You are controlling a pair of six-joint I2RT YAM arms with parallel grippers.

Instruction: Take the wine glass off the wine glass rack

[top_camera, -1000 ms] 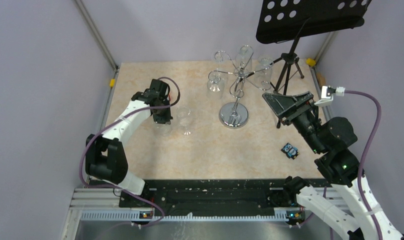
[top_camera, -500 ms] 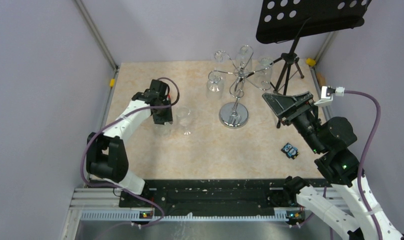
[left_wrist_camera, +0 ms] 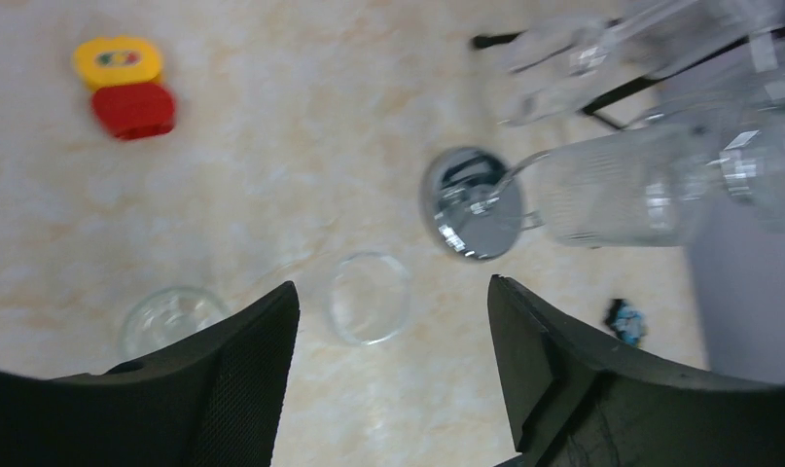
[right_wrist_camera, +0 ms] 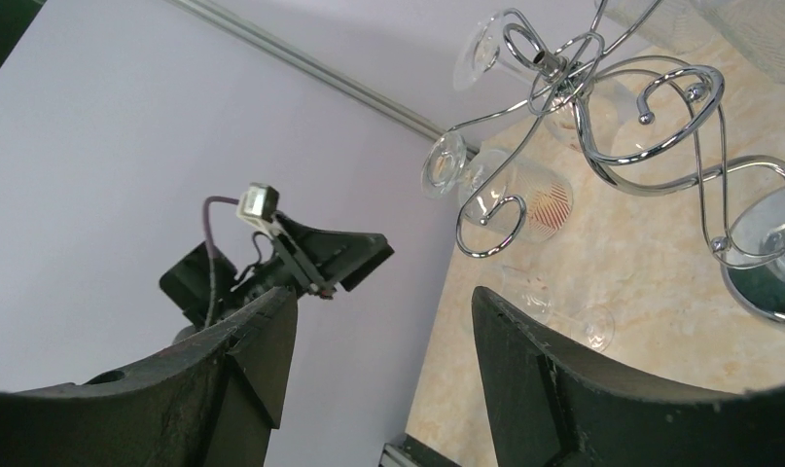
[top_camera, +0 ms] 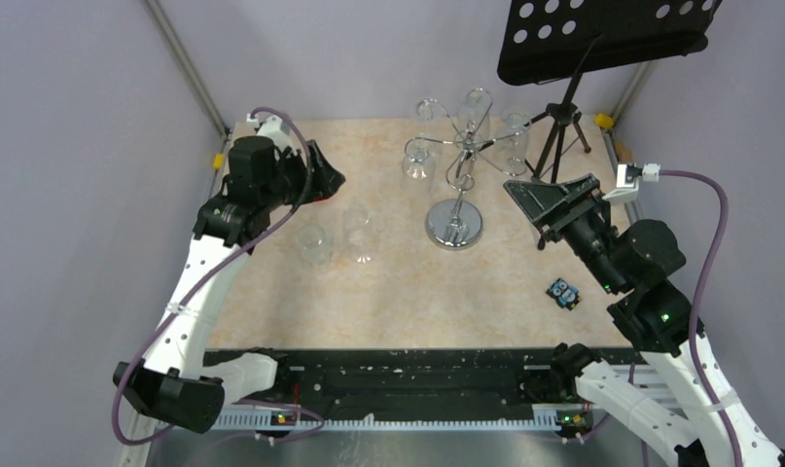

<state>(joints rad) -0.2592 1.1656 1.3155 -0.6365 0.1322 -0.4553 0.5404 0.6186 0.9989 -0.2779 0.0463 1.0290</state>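
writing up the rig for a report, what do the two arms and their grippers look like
Both the left arm and right arm are white links joined by black motor housings. A purple cable trails along each; the right one meets a small white connector. A green light glows on the right arm. The left gripper and right gripper have broad, black, wedge-shaped fingers.

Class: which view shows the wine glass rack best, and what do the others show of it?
Top external: the whole wine glass rack shows, from foot through pole to looped top. Right wrist gives its curled arms sharp and close, but the base is cut off. Left wrist shows mainly the base; the top is blurred.
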